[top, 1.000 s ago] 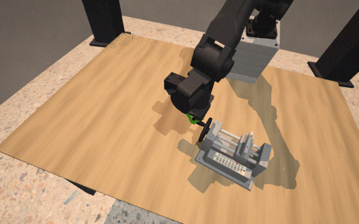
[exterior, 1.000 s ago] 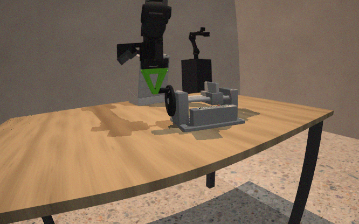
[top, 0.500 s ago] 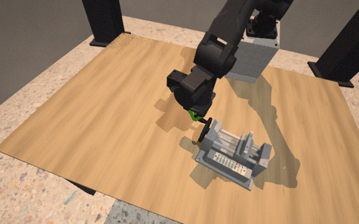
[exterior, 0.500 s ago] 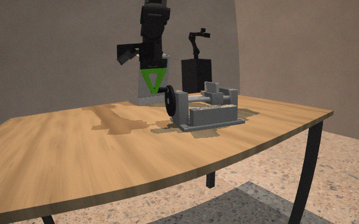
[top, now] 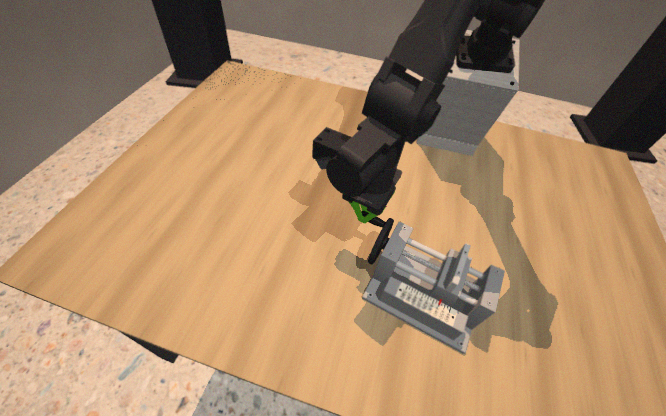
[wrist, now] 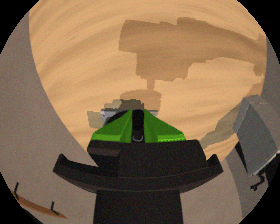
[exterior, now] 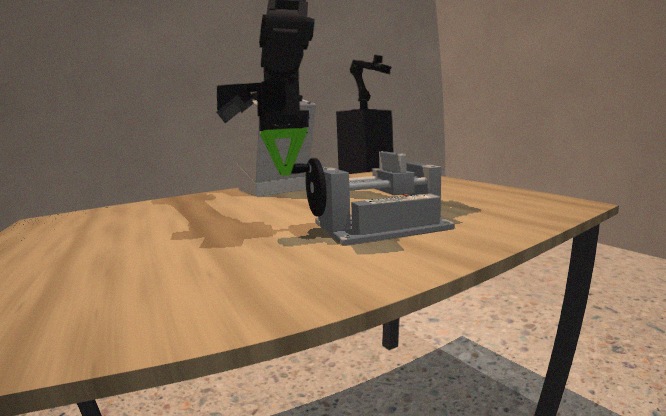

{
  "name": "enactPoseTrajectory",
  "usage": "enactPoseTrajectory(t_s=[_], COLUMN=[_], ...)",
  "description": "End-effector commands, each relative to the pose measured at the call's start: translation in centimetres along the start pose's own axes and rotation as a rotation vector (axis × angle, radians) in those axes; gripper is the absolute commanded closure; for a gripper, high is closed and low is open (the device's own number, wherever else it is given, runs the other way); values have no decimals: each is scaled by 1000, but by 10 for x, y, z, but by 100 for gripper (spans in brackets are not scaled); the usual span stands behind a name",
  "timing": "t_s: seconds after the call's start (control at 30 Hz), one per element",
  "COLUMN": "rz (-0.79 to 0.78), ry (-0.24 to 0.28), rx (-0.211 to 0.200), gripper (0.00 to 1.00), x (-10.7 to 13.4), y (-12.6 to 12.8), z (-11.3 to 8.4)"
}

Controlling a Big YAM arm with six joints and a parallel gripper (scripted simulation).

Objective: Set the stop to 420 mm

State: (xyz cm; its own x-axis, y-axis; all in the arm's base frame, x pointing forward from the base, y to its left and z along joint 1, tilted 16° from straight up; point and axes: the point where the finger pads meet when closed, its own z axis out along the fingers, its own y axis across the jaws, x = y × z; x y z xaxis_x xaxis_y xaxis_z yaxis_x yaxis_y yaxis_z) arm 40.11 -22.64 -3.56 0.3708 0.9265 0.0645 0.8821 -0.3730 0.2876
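the hand (top: 366,217) (exterior: 285,171) (wrist: 138,113) grips the crank knob (top: 375,221) (exterior: 300,167) beside the handwheel (top: 380,240) (exterior: 316,187); likely mid-winding, the next move should follow the wheel's circle, releasing only at 420.

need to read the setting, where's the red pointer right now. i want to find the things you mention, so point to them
In the top view the red pointer (top: 440,302) is over the white scale (top: 428,303), right of the scale's middle, just below the sliding stop (top: 454,273) and in line with it.
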Motion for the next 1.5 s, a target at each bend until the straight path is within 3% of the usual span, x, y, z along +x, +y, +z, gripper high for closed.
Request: enactPoseTrajectory(t_s=[0.0,0.23,1.07,1.47], rz=[-6,-4,-9,-8], ry=[3,8,7,10], rx=[3,31,18,30], gripper=[94,94,94,94], x=[-2,-1,1,4], y=[-9,-22,-22,-28], z=[-2,11,18,25])
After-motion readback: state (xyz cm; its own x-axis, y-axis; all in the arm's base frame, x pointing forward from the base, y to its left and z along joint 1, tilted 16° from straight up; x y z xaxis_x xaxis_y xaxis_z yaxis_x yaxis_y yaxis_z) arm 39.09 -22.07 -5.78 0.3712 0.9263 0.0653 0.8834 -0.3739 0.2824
